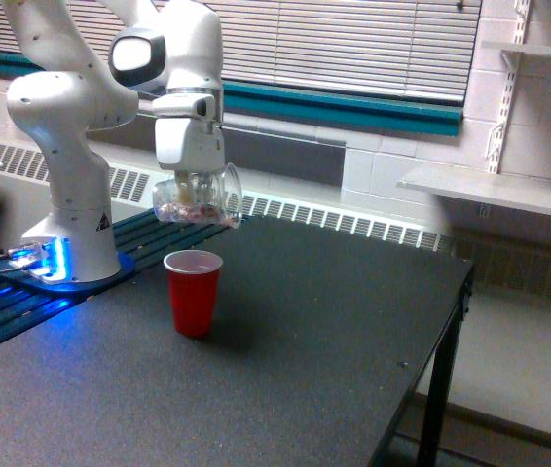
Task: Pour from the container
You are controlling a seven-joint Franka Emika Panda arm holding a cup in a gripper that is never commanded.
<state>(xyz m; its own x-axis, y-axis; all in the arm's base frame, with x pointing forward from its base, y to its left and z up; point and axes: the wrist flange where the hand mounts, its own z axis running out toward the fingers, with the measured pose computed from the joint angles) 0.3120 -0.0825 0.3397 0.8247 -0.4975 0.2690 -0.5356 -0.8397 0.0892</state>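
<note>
- Above the red cup (194,291), a little toward the exterior view's left of its rim, hangs the container (196,202): clear plastic, tipped well onto its side, brownish-red bits gathered along its lower wall.
- Container sits directly under the gripper (192,187); the fingers come down from above and pinch it at its upper part. Fingertips are seen only dimly through the clear wall, so the exact contact points cannot be told.
- Container is in the air, apart from the red cup; a clear gap shows between its underside and the cup's rim.
- Red cup stands upright on the dark table (334,331), open mouth up, pale inside; contents cannot be told.
- White arm (71,107) rises from its base (71,255) at the exterior view's left; blue light glows at the base's foot.
- Behind: window blinds (373,44) over a teal sill strip, a radiator grille along the wall, a white shelf (495,190) at the exterior view's right.
</note>
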